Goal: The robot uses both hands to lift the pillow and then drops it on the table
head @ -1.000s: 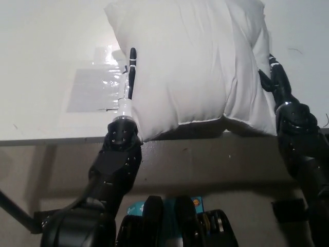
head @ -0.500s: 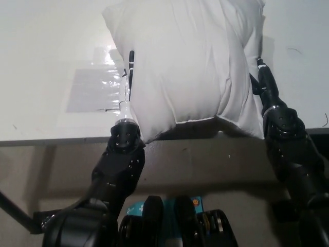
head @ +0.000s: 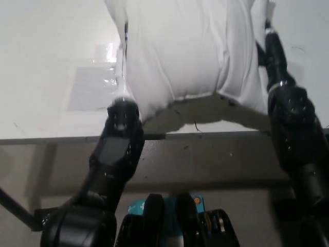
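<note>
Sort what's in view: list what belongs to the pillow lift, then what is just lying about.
Part of the job:
- pillow, squeezed between both hands, its bottom edge raised off the table
- left hand, pressed on the pillow's left side
- right hand, pressed on its right side
- table, where it gets dropped

Just lying about:
- clear plastic sheet on the table, left of the pillow

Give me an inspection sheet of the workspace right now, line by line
Surface: white table, front edge in view.
Job's things: white pillow raised, its lower edge off the table with shadow beneath.
Clutter: clear plastic sheet flat on the table.
Hands: left hand presses the pillow's left side; right hand presses its right side.
Cables: nothing seen.
Surroundings: tan floor below the table edge.
</note>
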### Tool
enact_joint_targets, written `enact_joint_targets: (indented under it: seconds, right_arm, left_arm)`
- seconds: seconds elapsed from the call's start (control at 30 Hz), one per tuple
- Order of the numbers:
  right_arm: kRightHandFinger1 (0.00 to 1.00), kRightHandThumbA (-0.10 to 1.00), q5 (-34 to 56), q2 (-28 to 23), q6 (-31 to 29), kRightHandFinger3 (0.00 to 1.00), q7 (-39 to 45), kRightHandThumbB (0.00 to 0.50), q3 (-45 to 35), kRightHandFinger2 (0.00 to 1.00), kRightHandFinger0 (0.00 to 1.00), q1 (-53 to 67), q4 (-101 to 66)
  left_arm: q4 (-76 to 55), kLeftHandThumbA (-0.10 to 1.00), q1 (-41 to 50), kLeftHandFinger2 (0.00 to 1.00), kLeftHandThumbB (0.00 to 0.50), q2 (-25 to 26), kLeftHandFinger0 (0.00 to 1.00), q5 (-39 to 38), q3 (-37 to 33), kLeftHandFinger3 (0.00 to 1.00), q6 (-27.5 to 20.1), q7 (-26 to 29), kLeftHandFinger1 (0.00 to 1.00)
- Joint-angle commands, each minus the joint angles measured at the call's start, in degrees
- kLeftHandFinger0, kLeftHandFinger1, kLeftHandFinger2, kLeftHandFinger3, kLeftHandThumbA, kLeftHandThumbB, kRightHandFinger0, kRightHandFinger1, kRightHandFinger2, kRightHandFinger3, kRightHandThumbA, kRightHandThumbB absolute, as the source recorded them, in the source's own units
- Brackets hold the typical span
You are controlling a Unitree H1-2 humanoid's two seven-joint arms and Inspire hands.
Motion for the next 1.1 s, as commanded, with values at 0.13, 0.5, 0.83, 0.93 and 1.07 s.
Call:
enact_joint_targets:
  seconds: [0.13, 0.5, 0.83, 0.93, 1.07]
  right_arm:
    - [1.00, 1.00, -1.0, 1.7, 4.0, 1.00, 4.1, 0.473, 4.4, 1.00, 1.00, -10.8, -13.6]
    - [1.00, 1.00, -1.3, -1.3, 9.6, 1.00, 4.6, 0.475, 4.8, 1.00, 1.00, -14.7, -21.8]
    - [1.00, 1.00, -1.7, -1.3, 9.1, 1.00, 4.6, 0.446, 5.5, 1.00, 1.00, -12.6, -20.0]
    - [1.00, 1.00, -2.9, -1.1, 5.9, 1.00, 3.6, 0.458, 5.8, 1.00, 1.00, -9.8, -14.8]
    - [1.00, 1.00, -3.3, -0.9, 3.6, 1.00, 3.3, 0.422, 5.9, 1.00, 1.00, -7.6, -9.6]
  left_arm:
    - [-10.1, 1.00, -12.7, 1.00, 0.189, -3.5, 1.00, 2.1, -3.4, 1.00, 4.7, -2.9, 1.00]
    - [-15.9, 1.00, -17.0, 1.00, 0.205, -1.3, 1.00, 5.3, -6.1, 1.00, 7.5, -1.7, 1.00]
    - [-16.1, 1.00, -15.1, 1.00, 0.164, -1.5, 1.00, 5.0, -7.3, 1.00, 8.2, -0.9, 1.00]
    - [-12.3, 1.00, -11.8, 1.00, 0.132, -1.4, 1.00, 4.6, -6.9, 1.00, 5.8, -0.2, 1.00]
    - [-9.7, 1.00, -8.7, 1.00, 0.146, -1.3, 1.00, 4.0, -6.4, 1.00, 5.1, 0.0, 1.00]
